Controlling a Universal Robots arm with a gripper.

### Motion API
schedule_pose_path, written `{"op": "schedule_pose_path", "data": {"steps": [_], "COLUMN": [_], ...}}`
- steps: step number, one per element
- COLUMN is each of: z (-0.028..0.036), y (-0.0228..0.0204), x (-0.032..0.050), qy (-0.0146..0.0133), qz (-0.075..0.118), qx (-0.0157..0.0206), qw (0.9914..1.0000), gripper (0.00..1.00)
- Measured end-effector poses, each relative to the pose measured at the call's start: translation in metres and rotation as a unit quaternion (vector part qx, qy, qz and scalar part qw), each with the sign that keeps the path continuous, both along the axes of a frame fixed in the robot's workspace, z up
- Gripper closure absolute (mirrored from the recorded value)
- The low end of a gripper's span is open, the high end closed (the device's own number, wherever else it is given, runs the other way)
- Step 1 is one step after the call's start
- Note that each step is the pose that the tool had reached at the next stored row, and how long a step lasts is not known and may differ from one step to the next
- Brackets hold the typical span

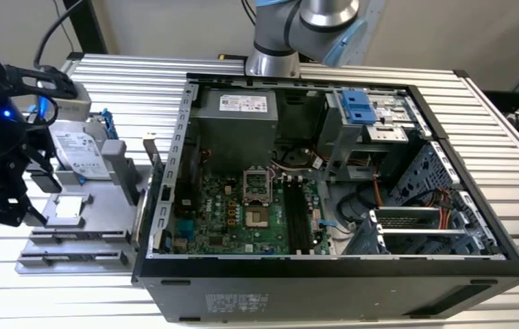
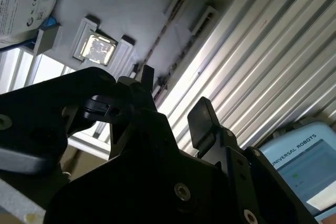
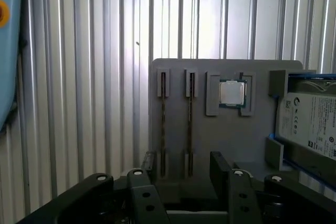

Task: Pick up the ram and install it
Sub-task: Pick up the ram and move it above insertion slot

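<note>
Two ram sticks stand on edge in narrow slots of a grey parts tray (image 3: 178,66); they show as thin dark lines, one (image 3: 163,124) beside the other (image 3: 190,124), and also in the second wrist view (image 2: 157,45). My gripper (image 3: 184,167) hovers over the tray end that holds the ram, open, with nothing between its black fingers (image 3: 220,169). In the exterior view the gripper (image 1: 5,205) hangs at the far left over the tray (image 1: 103,205). The motherboard's long black slots (image 1: 296,216) lie inside the open computer case (image 1: 332,274).
On the same tray sit a square processor chip (image 3: 231,93) and a silver hard drive with a white label (image 3: 310,124), also seen in the exterior view (image 1: 81,154). The ribbed metal table (image 1: 122,75) carries the tray and case. The arm's base (image 1: 273,62) stands behind the case.
</note>
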State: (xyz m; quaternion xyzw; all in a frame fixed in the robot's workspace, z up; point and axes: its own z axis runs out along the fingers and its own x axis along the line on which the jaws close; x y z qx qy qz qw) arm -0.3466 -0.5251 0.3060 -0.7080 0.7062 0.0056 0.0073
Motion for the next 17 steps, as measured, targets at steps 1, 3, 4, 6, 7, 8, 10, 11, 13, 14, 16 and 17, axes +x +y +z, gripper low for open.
{"op": "schedule_pose_path", "data": {"steps": [1, 3, 4, 6, 7, 8, 10, 11, 13, 14, 16, 17], "z": [-0.0013, -0.0045, -0.0064, -0.0095, -0.011, -0.0125, -0.0154, -0.017, -0.02, -0.0214, -0.0242, -0.0255], "y": [0.0, 0.0, 0.0, -0.0001, -0.0001, -0.0001, 0.0, -0.0001, -0.0003, -0.0004, -0.0008, -0.0012], "x": [0.0, 0.0, 0.0, 0.0, -0.0001, -0.0001, -0.0004, -0.0005, -0.0008, -0.0009, -0.0012, -0.0014], "qy": [0.0, 0.0, 0.0, 0.0, 0.0, 0.0, 0.0, 0.0, 0.0, 0.0, 0.0, 0.0001], "qz": [0.0, 0.0, 0.0, 0.0, 0.0, 0.0, 0.0, 0.0, 0.001, 0.001, 0.001, 0.001], "qx": [0.0003, 0.0005, 0.0005, 0.0005, 0.0005, 0.0005, 0.0006, 0.0007, 0.0008, 0.0008, 0.0008, 0.0008], "qw": [1.0, 1.0, 1.0, 1.0, 1.0, 1.0, 1.0, 1.0, 1.0, 1.0, 1.0, 1.0], "gripper": [0.0, 0.0, 0.0, 0.0, 0.0, 0.0, 0.0, 0.0, 0.0, 0.0, 0.0, 0.0]}}
